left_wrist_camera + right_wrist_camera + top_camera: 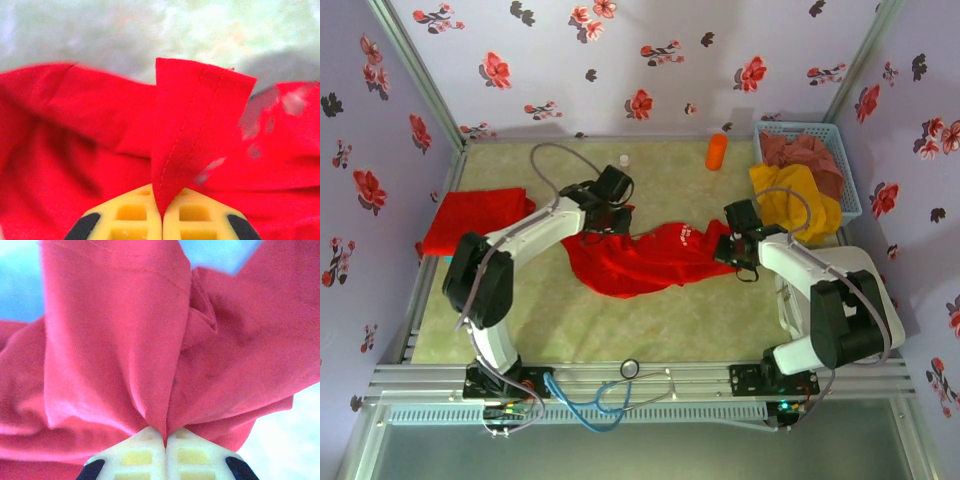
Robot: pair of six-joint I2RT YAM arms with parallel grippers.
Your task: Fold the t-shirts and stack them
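The working t-shirt (640, 262) is a bright red, soft cloth garment. It lies crumpled and stretched across the middle of the counter (670, 330) between the two arms, with white lettering (682, 235) visible near its upper right edge. The left pincer (161, 214) is clamped on a stitched hem fold of this shirt, its yellow fingers pressed together with the cloth standing upright between them. The right pincer (165, 439) is likewise clamped on a gathered bunch of the same shirt, the fabric fanning out in deep creases above the fingers. A second red t-shirt (470, 218) lies at the left edge of the counter, apart from the first.
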